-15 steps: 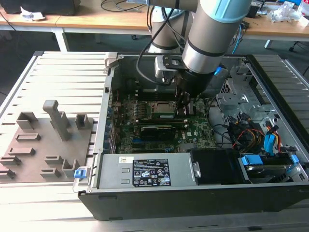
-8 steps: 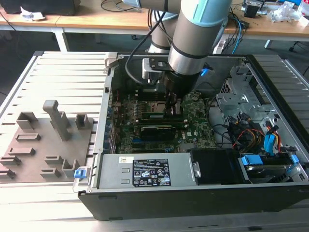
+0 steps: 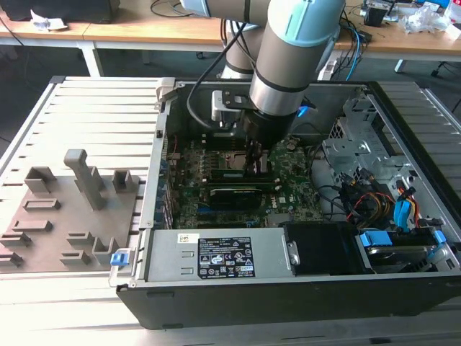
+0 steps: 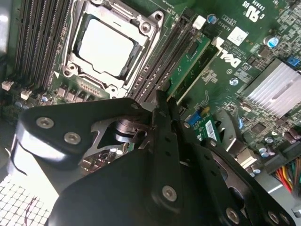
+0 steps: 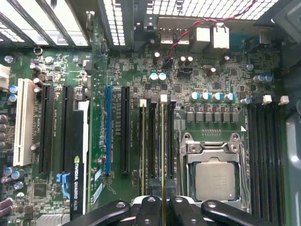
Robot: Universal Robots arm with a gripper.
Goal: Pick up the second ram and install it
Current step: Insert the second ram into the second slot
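Gripping the second ram (image 5: 162,150) edge-on, end effector (image 5: 162,207) closed on it, stick lowered into a slot beside the CPU socket (image 5: 217,176), motherboard (image 5: 117,70) below.

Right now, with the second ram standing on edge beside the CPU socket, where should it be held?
By its upper long edge, probably near mid-length, coming straight down from above and pinching the two flat faces. The second ram stands on edge along the memory slots, so only that edge is free. The hand pinches it this way.
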